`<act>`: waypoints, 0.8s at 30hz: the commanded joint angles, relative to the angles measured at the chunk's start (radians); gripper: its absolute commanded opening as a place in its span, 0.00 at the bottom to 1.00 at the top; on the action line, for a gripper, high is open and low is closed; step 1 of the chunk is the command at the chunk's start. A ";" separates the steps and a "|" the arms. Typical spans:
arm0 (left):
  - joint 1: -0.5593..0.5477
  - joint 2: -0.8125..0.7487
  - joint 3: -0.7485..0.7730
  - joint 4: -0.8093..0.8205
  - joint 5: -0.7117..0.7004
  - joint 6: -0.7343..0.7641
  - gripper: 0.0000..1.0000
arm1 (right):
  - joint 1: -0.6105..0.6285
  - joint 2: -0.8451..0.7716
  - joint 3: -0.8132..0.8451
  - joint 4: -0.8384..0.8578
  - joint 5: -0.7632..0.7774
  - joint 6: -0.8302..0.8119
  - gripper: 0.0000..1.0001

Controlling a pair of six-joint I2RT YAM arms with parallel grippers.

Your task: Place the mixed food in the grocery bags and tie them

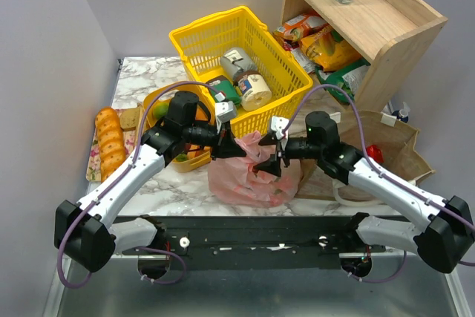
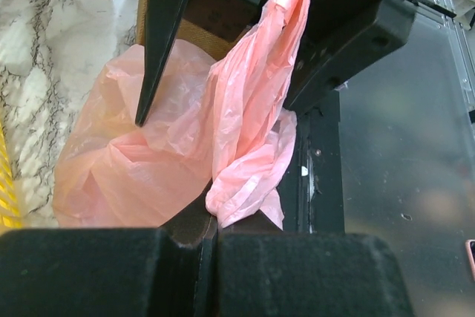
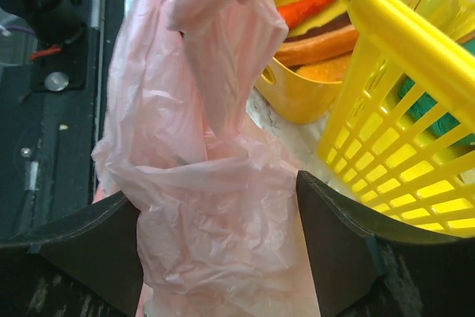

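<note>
Bags first: pink bag [image 1: 249, 180] sits slumped on the marble table [image 1: 148, 79] at the near edge, between your two arms and just in front of the yellow basket [image 1: 194, 35]. Something greenish shows through its plastic low down; you can't make out what. Your left gripper [image 2: 209, 239] is clamped on a twisted strip of the bag's top, fingers pressed together with the plastic coming out at the seam. Your right gripper [image 3: 215, 187] has its fingers spread, with bunched bag plastic filling the gap but not pinched flat. Basket holds two labelled tins [image 1: 256, 91] and a dark green pack [image 1: 223, 88]. Yellow tub [image 3: 293, 94], just left of the bag, holds toy food: an orange carrot [image 3: 308, 7] and brownish pieces under it. Brown paper bag [image 1: 397, 135] lies to your right with a red item [image 1: 375, 153] at its mouth. Bread loaf [image 1: 110, 139] lies at the far left.
</note>
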 commanded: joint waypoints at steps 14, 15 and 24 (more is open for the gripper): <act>0.020 -0.013 0.045 -0.080 -0.101 0.073 0.00 | 0.032 -0.188 -0.050 -0.036 0.669 0.163 0.01; 0.020 -0.018 0.043 -0.077 -0.110 0.075 0.00 | 0.032 -0.197 -0.052 -0.045 0.694 0.171 0.01; -0.007 0.013 0.012 0.028 -0.066 -0.004 0.00 | 0.032 -0.164 -0.072 -0.056 0.664 0.186 0.01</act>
